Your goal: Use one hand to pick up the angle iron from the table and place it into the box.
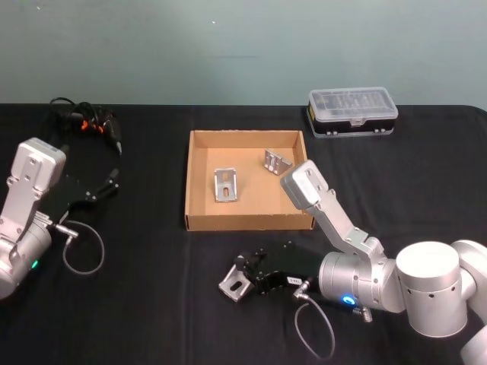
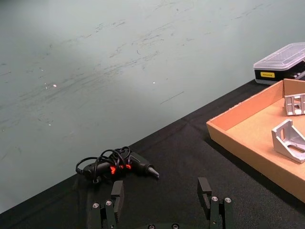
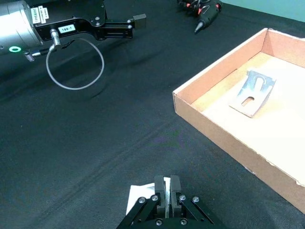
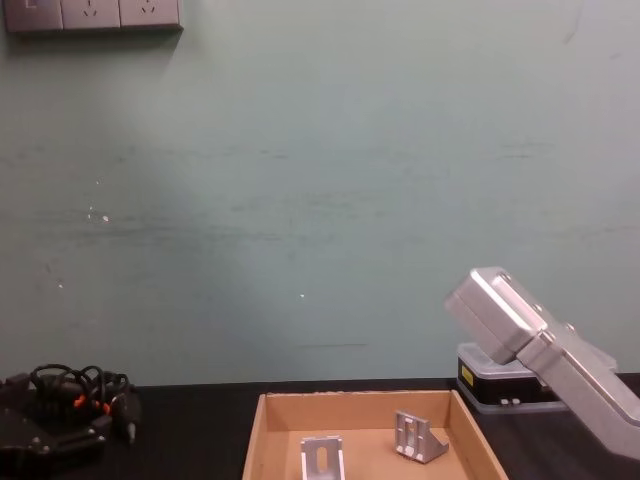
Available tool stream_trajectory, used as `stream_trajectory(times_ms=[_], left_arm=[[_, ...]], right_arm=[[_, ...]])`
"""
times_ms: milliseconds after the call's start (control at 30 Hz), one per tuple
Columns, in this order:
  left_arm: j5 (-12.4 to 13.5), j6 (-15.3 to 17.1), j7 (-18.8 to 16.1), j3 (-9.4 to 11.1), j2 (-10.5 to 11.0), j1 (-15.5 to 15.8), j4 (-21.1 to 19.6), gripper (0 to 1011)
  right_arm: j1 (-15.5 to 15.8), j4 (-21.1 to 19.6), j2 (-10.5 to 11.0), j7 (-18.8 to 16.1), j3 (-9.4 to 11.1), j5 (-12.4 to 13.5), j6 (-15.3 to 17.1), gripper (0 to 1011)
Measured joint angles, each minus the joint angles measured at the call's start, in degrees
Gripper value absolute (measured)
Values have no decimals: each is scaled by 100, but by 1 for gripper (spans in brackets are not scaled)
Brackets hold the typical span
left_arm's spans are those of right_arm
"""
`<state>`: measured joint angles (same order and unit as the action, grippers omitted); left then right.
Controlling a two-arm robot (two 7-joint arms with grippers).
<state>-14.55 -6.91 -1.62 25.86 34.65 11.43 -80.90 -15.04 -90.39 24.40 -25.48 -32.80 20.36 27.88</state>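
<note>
Right gripper (image 1: 240,275) is closed on the angle iron (image 1: 235,286), a small silver L-bracket, pinched low on the matte black table (image 1: 152,304). The tan cardboard box (image 1: 199,220) sits just beyond the fingertips, holding two more slotted metal brackets (image 1: 227,185). Left gripper (image 2: 164,202) is parked well apart, fingers spread.

The black table (image 1: 152,319) carries the box (image 1: 199,182), a plastic case (image 1: 352,111) and a cabled tool (image 1: 85,122).

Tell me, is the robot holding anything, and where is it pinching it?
The right gripper pinches an angle iron by its upright flange, low on the table. The left gripper is open, holding nothing.
</note>
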Motion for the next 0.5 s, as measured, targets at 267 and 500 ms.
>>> stream_trajectory(times_ms=[267, 500], left_arm=[[0, 0, 0, 0, 0, 0, 0, 1011], [0, 0, 0, 0, 0, 0, 0, 1011]], right_arm=[[4, -145, 67, 9, -16, -45, -76, 78], [18, -465, 143, 112, 114, -53, -103, 78]])
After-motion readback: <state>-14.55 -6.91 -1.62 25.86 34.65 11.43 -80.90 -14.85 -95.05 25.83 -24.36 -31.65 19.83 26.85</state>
